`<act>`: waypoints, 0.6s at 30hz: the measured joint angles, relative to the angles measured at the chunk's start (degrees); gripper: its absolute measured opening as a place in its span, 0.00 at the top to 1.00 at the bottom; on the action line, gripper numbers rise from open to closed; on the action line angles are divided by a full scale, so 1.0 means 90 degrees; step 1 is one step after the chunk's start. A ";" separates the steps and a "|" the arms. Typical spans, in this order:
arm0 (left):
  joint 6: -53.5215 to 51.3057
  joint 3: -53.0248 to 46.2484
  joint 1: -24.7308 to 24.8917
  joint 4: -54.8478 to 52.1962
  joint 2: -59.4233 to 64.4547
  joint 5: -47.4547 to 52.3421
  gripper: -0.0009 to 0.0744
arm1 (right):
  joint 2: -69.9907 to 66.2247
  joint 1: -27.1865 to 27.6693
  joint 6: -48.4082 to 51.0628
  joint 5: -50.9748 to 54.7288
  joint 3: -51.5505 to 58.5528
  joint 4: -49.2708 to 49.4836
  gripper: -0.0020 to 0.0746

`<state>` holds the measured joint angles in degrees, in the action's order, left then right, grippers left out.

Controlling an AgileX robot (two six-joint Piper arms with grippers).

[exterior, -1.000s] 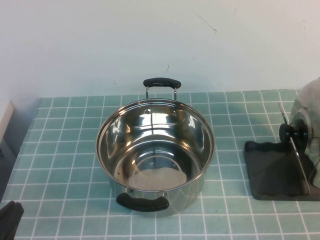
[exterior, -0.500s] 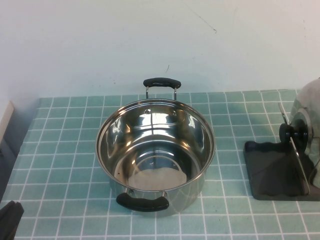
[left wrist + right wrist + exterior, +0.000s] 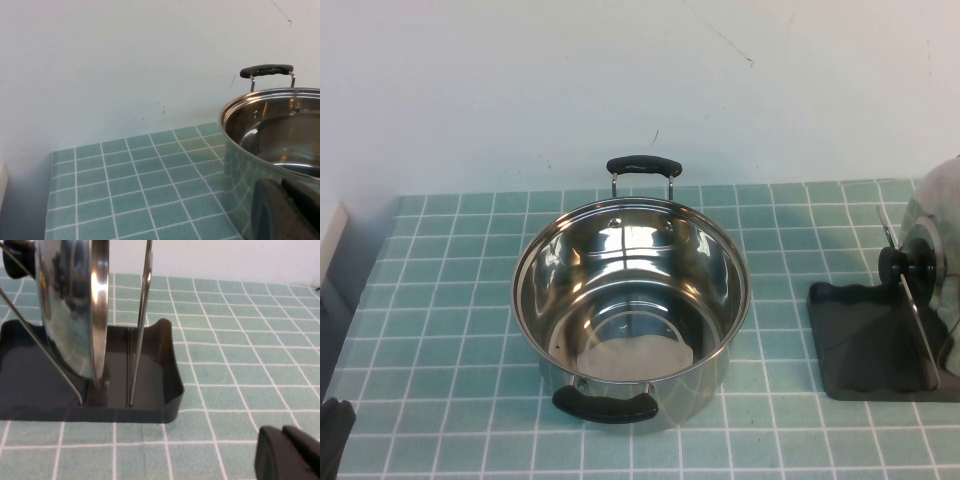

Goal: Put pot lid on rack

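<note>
The pot lid (image 3: 932,232), shiny steel with a black knob (image 3: 897,263), stands on edge between the wire dividers of the dark rack (image 3: 860,345) at the table's right edge. In the right wrist view the lid (image 3: 70,305) rests upright in the rack (image 3: 155,380) against a wire (image 3: 143,315). My right gripper (image 3: 282,440) is shut and empty, low over the tiles beside the rack, apart from it. My left gripper (image 3: 332,437) is at the front left corner, shut and empty (image 3: 282,192), well away from the pot's wall.
A deep steel pot (image 3: 630,300) with two black handles stands open in the middle of the tiled table; it also shows in the left wrist view (image 3: 270,130). A white wall runs behind. Green tiles lie bare left of the pot and between pot and rack.
My left gripper has drawn back a little toward the front left corner of the high view. The lid, rack and pot have not moved.
</note>
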<state>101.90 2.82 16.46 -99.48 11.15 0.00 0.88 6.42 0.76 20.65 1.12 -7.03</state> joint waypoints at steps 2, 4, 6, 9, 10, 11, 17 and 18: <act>-0.0010 0.0000 0.0000 0.0000 0.0000 -0.0042 0.99 | 0.0000 0.0000 0.0000 0.0000 0.0000 0.0000 0.98; 0.0328 0.0000 0.0000 0.0000 0.0000 -0.0071 0.99 | 0.0000 0.0000 0.0000 0.0000 0.0000 0.0000 0.98; 0.0962 0.0000 -0.0031 0.0000 -0.0034 0.0044 0.99 | 0.0000 0.0000 0.0000 0.0000 0.0000 0.0000 0.98; 0.1882 -0.0088 -0.0151 0.0000 -0.0134 0.0426 0.99 | 0.0000 0.0000 0.0000 0.0000 0.0000 0.0009 0.98; 0.2087 -0.0154 -0.0208 0.0000 -0.0221 0.0546 0.99 | 0.0000 0.0000 0.0000 0.0000 0.0000 0.0009 0.98; 0.2177 -0.0192 -0.0262 0.0012 -0.0277 0.0644 0.99 | 0.0000 0.0000 0.0000 0.0000 0.0000 0.0009 0.98; 0.2407 -0.0317 -0.0350 0.0035 -0.0514 0.0777 0.99 | 0.0000 0.0000 0.0000 0.0000 0.0000 0.0009 0.98; 0.2407 -0.0317 -0.0350 0.0052 -0.0514 0.0777 0.99 | 0.0000 0.0000 0.0000 0.0000 0.0000 0.0009 0.98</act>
<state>123.56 -0.03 13.31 -99.01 6.53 6.99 0.88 6.42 0.76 20.65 1.12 -6.94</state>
